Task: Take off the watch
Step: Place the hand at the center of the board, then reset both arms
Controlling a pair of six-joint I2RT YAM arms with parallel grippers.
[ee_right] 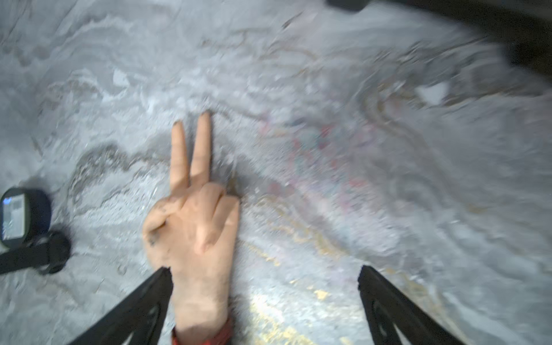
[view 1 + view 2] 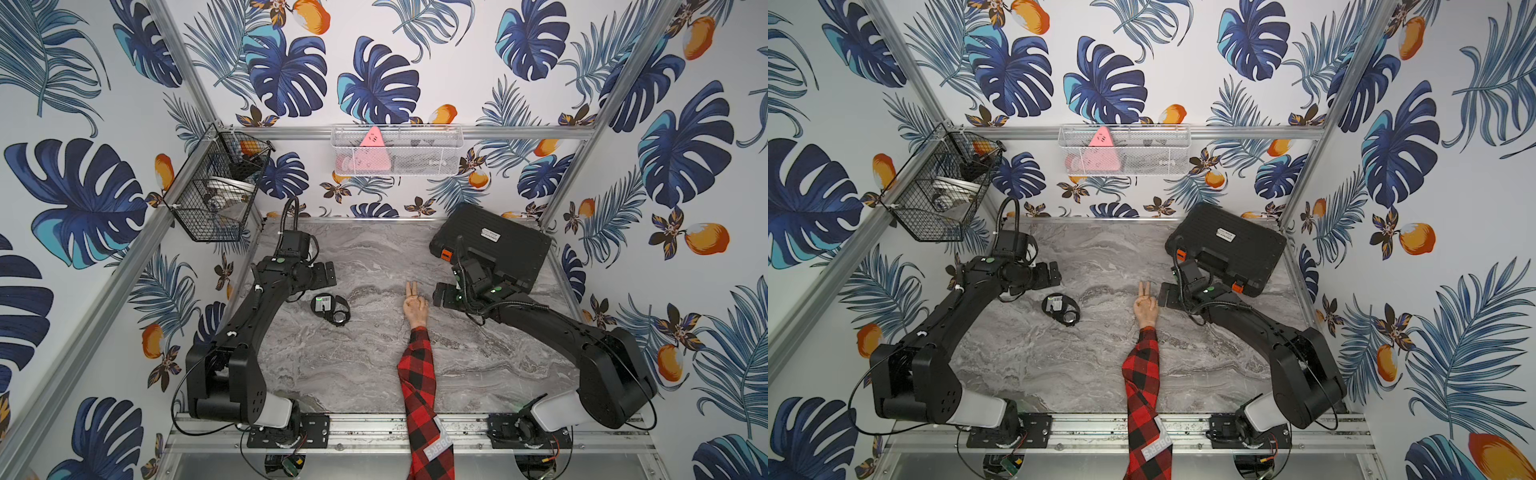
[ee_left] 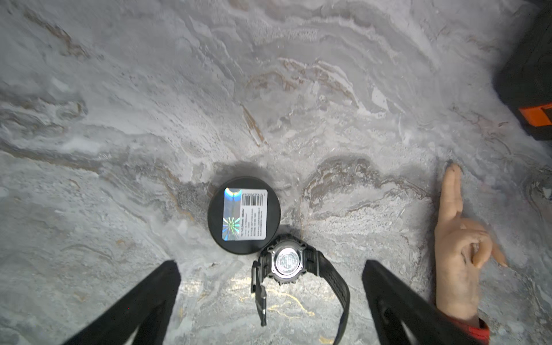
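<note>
Pincer check first: in a top view the left pincer [image 2: 325,274] and the right pincer [image 2: 442,294] hang over the grey marbled counter [image 2: 353,374], one on either side of the flesh-toned mannequin hand [image 2: 414,309]. Its red-and-black plaid sleeve [image 2: 419,386] runs down the middle, I'd guess so either arm can reach the wrist. The small black wristwatch [image 2: 338,318] lies on the counter on the left arm's side, apart from the hand, touching a flat round black disc with a white label [image 2: 322,303]. So it's off already, far as I can judge.

At the back, a black wire basket [image 2: 199,224] holds something white plus dark bits I can't make out. A white mesh basket [image 2: 436,160] has a pink triangular piece [image 2: 374,145] in it. The black hard case [image 2: 498,245] is shut, contents hidden.

Left wrist view: jaws wide apart, gripping nothing. The wristwatch sits on the counter between them, case-back up, strap undone and splayed.

Right wrist view: blurry, but the jaws are wide and empty too. One side sits right by the bare wrist; touching or not, can't tell.
</note>
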